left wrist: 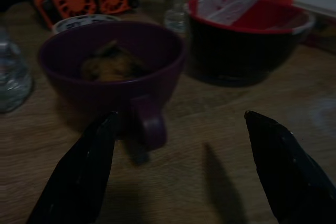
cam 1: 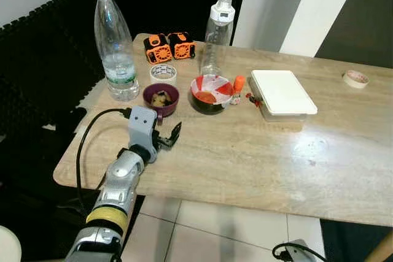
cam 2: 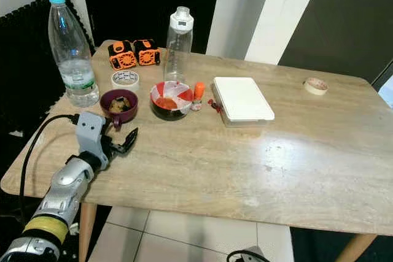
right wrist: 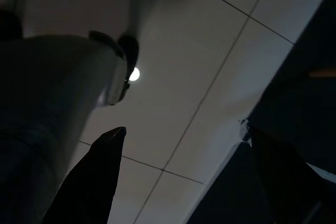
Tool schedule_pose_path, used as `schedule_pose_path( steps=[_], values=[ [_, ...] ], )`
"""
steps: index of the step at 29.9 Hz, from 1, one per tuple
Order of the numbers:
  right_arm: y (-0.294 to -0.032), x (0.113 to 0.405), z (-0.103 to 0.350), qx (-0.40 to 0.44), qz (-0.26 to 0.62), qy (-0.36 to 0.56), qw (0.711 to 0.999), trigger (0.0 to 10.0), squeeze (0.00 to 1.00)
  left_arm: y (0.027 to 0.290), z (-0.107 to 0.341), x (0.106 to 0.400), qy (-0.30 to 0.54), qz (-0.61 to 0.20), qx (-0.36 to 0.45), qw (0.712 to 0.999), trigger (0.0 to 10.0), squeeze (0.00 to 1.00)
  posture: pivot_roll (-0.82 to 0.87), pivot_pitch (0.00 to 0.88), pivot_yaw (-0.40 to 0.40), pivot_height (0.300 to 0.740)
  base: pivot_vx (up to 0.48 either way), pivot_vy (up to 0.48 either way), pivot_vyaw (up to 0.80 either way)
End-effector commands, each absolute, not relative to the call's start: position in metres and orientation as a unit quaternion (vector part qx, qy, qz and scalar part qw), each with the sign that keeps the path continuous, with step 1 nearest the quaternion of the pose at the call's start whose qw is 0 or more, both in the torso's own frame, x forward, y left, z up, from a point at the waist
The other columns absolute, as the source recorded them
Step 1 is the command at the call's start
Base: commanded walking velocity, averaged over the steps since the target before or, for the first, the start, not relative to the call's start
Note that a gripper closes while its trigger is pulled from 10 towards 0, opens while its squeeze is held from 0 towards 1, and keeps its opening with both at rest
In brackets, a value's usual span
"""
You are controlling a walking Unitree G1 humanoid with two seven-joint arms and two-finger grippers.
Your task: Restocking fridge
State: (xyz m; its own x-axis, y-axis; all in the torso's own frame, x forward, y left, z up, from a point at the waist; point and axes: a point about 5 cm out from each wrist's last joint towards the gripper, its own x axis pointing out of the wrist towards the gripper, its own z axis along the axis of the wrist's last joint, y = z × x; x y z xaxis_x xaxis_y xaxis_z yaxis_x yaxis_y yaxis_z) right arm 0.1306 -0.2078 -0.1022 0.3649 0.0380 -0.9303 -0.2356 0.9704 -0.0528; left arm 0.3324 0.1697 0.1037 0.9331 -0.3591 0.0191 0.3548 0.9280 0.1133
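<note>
Left pincer (cam 1: 174,134): fingers apart, low over the tabletop (cam 1: 258,151) near its left edge, just short of the purple cup (cam 1: 161,98).
Cup: upright near the left edge, food inside, handle (left wrist: 149,123) facing the pincer; red bowl (cam 1: 210,92) just beside it.
Right pincer (right wrist: 184,145): idle, fingers apart, over floor tiles.
Step, judged: reach and grip the cup.
Advice: advance level, close across the handle or rim, lift without tilting; avoid nudging the bowl and bottle (cam 1: 115,44).

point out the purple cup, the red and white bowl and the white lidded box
purple cup (cam 1: 161,99): left eye view, on the food inside it
red and white bowl (cam 1: 210,93): left eye view, on its inner wall
white lidded box (cam 2: 242,98): right eye view, middle of the lid
</note>
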Motion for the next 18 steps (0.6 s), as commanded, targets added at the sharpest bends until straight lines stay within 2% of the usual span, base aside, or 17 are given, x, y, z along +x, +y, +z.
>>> schedule_pose_path(
  steps=[1, 9, 13, 18],
  values=[
    [-0.206, 0.131, -0.102, -0.093, 0.081, 0.560, 0.819, 10.0, 0.00, 0.159, 0.099, 0.334, -0.016, -0.180, 0.058, 0.982, 10.0, 0.00, 0.09, 0.012, -0.087, 0.740, 0.000, 0.000, 0.00],
    [-0.205, 0.133, -0.102, -0.092, 0.082, 0.559, 0.820, 10.0, 0.00, 0.151, 0.094, 0.337, -0.001, -0.165, 0.082, 0.983, 10.0, 0.00, 0.09, 0.010, -0.087, 0.740, 0.000, 0.000, 0.00],
    [-0.216, 0.131, -0.101, -0.095, 0.075, 0.561, 0.819, 10.0, 0.00, 0.141, 0.095, 0.341, -0.007, -0.152, 0.085, 0.985, 10.0, 0.00, 0.09, 0.009, -0.084, 0.740, 0.000, 0.000, 0.00],
    [-0.219, 0.130, -0.100, -0.096, 0.074, 0.562, 0.818, 10.0, 0.00, 0.135, 0.096, 0.343, -0.012, -0.140, 0.083, 0.987, 10.0, 0.00, 0.09, 0.009, -0.084, 0.740, 0.000, 0.000, 0.00]
  ],
)
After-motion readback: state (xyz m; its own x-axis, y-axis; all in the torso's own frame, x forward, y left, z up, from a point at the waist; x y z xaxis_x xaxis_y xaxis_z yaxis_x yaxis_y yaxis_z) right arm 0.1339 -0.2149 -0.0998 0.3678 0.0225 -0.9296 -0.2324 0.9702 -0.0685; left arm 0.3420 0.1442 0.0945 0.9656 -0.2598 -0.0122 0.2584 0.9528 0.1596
